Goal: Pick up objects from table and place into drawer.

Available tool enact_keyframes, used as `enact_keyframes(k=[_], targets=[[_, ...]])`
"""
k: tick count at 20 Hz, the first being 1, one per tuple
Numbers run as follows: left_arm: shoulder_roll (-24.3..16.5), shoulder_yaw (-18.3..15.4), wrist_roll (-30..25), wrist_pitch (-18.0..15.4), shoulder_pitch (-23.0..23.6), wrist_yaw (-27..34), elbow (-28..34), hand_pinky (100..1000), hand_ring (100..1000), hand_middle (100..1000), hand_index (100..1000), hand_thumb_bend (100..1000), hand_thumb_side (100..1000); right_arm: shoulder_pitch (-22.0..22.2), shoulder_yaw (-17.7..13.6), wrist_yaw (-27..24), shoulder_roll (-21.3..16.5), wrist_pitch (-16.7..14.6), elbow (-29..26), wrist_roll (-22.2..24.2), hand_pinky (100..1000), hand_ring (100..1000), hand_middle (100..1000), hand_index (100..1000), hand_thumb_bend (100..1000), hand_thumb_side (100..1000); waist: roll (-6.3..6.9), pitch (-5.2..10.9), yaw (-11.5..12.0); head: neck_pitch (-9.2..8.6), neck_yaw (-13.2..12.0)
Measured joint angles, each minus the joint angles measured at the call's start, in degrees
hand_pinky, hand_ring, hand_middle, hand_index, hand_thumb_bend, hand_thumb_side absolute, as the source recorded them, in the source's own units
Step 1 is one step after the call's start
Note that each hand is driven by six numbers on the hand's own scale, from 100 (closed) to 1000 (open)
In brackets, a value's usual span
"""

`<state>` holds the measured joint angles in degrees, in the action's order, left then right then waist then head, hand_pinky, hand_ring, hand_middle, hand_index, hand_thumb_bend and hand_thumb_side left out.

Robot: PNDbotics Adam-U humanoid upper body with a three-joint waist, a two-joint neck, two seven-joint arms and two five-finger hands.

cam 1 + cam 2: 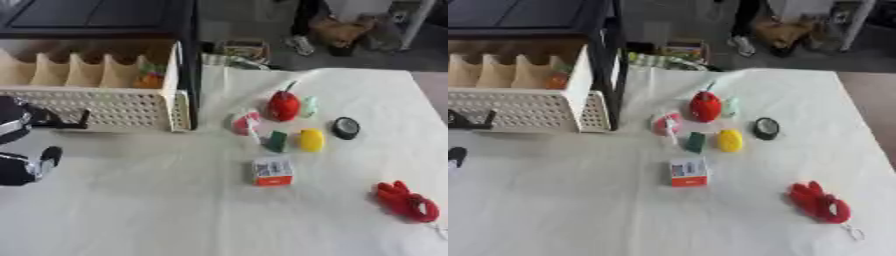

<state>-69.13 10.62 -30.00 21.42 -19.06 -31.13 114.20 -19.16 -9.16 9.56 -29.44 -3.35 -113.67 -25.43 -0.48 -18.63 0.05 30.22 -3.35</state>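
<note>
A cream perforated drawer [105,107] stands pulled open at the left, with dividers inside and an orange and green thing [150,77] in its right compartment. My left hand [16,125] shows at the left edge, beside the drawer's front. On the white cloth lie a red pepper-shaped toy [283,106], a pale green piece [310,106], a pink and white thing [246,122], a green block [277,141], a yellow thing [311,140], a black round thing [346,128], a white and orange box [272,171] and a red plush [405,201].
The drawer sits in a dark cabinet frame [188,50] at the table's far left. The white table cloth [131,215] spreads bare across the front and left. A basket [245,50] stands on the floor beyond the far edge.
</note>
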Motion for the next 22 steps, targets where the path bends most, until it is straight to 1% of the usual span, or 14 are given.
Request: enact_keyframes(k=[12, 15, 18, 22], targets=[[-0.42, -0.21, 1.33, -1.81, 1.19, -0.06, 0.0, 100, 100, 100, 782, 105, 408, 0.03, -0.05, 0.0, 0.11, 0.34, 0.0, -0.34, 828, 624, 632, 817, 100, 838, -0.05, 0.26, 0.31, 0.0, 0.02], [-0.42, -0.34, 1.59, -2.07, 1.45, 0.0, 0.02, 100, 100, 100, 760, 105, 408, 0.04, -0.15, 0.0, 0.24, 0.34, 0.0, -0.37, 828, 624, 632, 817, 100, 837, -0.1, 0.32, 0.33, 0.0, 0.03], [-0.42, -0.38, 2.03, -2.33, 1.42, 0.41, 0.02, 100, 100, 100, 716, 105, 408, 0.05, -0.31, 0.0, 0.43, 0.31, 0.0, -0.47, 828, 624, 631, 817, 100, 837, -0.22, 0.37, 0.34, 0.0, 0.03], [-0.42, -0.17, 3.75, -2.08, 0.94, 2.41, -0.02, 100, 100, 100, 674, 105, 408, 0.06, -0.32, 0.0, 0.45, 0.38, 0.0, -0.54, 828, 624, 631, 817, 100, 837, -0.26, 0.38, 0.34, 0.0, 0.01]])
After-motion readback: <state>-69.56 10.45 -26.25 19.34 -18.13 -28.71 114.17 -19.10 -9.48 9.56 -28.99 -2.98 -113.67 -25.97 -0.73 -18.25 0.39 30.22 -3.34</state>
